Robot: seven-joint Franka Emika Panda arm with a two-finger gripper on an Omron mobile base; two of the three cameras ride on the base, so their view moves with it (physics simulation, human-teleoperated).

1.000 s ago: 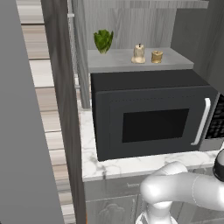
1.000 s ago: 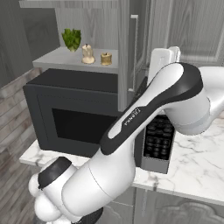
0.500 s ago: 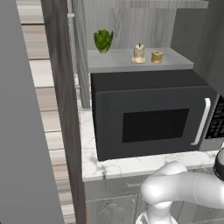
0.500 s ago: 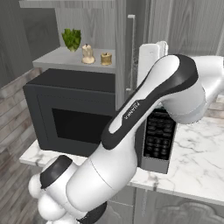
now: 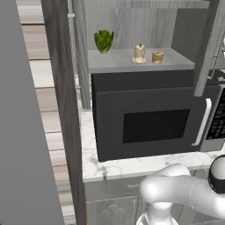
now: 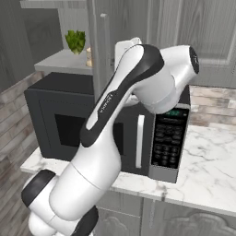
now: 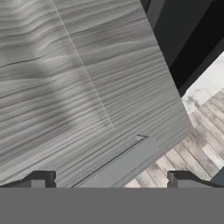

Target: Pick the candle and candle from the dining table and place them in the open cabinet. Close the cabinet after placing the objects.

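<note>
Since a second ago, the big white arm (image 6: 138, 87) has swung up and over in the right base view, so its elbow now sits higher and covers less of the black microwave (image 5: 149, 123) than before. Back then the squat candle could be seen on the shelf in that view; now the arm and the door edge hide it, and just a bit of the cream candle (image 6: 89, 57) peeks out beside the green plant (image 6: 75, 40). From the left base view nothing on the shelf has moved. The cream candle (image 5: 139, 54) with its wick stands on the pale grey shelf (image 5: 118, 59) of the cabinet (image 5: 132, 17), and the short tan-gold candle (image 5: 157, 56) stands just to its right, near it but not touching. The plant (image 5: 103, 41) sits farther left on the same shelf. The shelf is right above the microwave, which stands on the white marble counter (image 5: 132, 165). The gripper (image 7: 109, 180) has its two dark fingertips (image 7: 41, 178) spread as wide as they go, with nothing between them. It has opened just a tiny bit more over the last second. In the hand view it faces a grey wood-grain door (image 7: 83, 83) of the cabinet, very close. A dark corner of the microwave (image 7: 188, 39) and some wood floor (image 7: 192, 153) show past the door's edge. The cabinet is not closed.
</note>
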